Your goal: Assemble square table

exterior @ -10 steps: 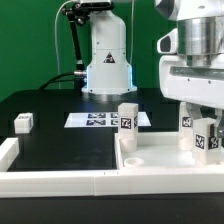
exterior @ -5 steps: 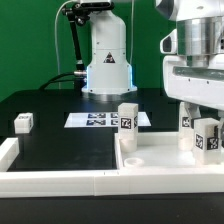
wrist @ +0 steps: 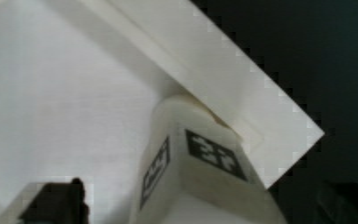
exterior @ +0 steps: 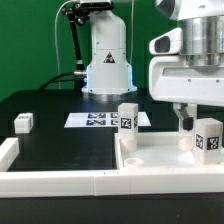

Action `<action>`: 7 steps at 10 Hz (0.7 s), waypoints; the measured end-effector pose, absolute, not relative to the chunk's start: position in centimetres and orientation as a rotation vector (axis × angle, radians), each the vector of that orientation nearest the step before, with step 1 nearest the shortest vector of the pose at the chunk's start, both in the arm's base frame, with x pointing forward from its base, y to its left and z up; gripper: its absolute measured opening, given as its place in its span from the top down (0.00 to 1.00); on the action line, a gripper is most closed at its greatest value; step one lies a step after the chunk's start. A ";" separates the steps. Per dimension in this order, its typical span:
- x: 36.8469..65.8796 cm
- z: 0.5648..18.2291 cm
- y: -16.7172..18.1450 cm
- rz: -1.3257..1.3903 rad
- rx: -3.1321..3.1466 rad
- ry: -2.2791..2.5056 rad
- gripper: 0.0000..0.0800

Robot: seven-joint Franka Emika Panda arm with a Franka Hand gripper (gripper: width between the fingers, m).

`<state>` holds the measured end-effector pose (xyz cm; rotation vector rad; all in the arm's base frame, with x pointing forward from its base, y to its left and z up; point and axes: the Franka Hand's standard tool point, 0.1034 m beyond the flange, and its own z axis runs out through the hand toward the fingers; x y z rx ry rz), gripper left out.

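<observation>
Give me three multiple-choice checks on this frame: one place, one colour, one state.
1. The lone leg lies at: A the exterior view's right; B the exterior view's left; C centre back.
2. The table surface is: A black; B white; C grey.
3. The tagged leg by the marker board is: A tipped over; B upright; C lifted off.
B: it sits alone far left. A: the bare surface is black. B: it stands on end, tag facing the camera.
</observation>
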<state>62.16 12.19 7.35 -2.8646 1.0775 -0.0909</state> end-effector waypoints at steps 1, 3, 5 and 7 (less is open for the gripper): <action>62.2 7.3 12.2 -0.095 -2.899 0.987 0.19; 62.1 7.3 12.3 -0.109 -2.987 0.750 0.19; 62.0 7.4 13.0 -0.135 -3.093 0.452 0.19; 62.2 7.6 12.9 -0.146 -3.137 0.142 0.19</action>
